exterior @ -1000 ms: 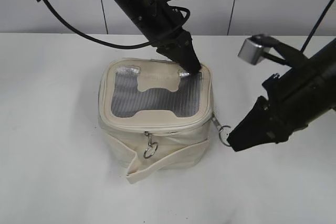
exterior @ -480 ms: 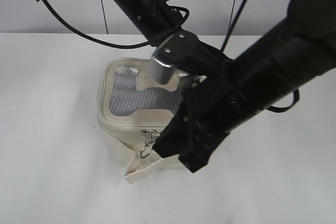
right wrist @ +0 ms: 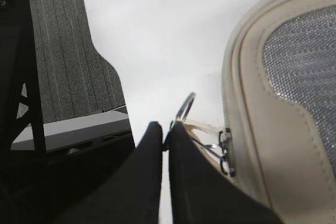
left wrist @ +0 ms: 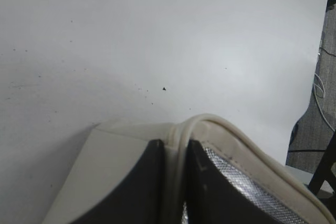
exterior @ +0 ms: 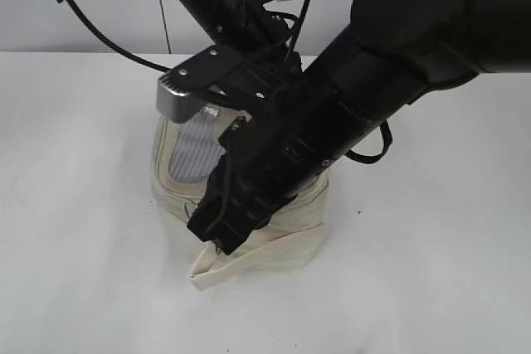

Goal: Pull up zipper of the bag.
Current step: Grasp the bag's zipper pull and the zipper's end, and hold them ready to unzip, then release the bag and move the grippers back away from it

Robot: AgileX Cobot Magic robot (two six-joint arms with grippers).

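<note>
The cream bag (exterior: 282, 242) stands mid-table, mostly hidden behind my right arm; a strip of its grey mesh top (exterior: 187, 145) shows. My left gripper (left wrist: 176, 145) is shut on the piped rim of the bag (left wrist: 231, 129) at its back edge; in the exterior view it is hidden behind the right arm. My right gripper (right wrist: 165, 127) is shut on the ring pull (right wrist: 184, 107) of the zipper, whose silver slider (right wrist: 226, 151) sits on the track at the lid's edge. In the exterior view the right gripper (exterior: 217, 240) is at the bag's front left.
The flat cream strap (exterior: 241, 261) hangs round the bag's lower front, its end sticking out to the left. The white table (exterior: 75, 246) surrounds the bag. My right arm (exterior: 373, 80) crosses over the bag from the upper right.
My right arm has swung from the bag's right side across its front to the left, holding a ring pull. The bag's front has shifted and sagged slightly left. The left arm stayed.
</note>
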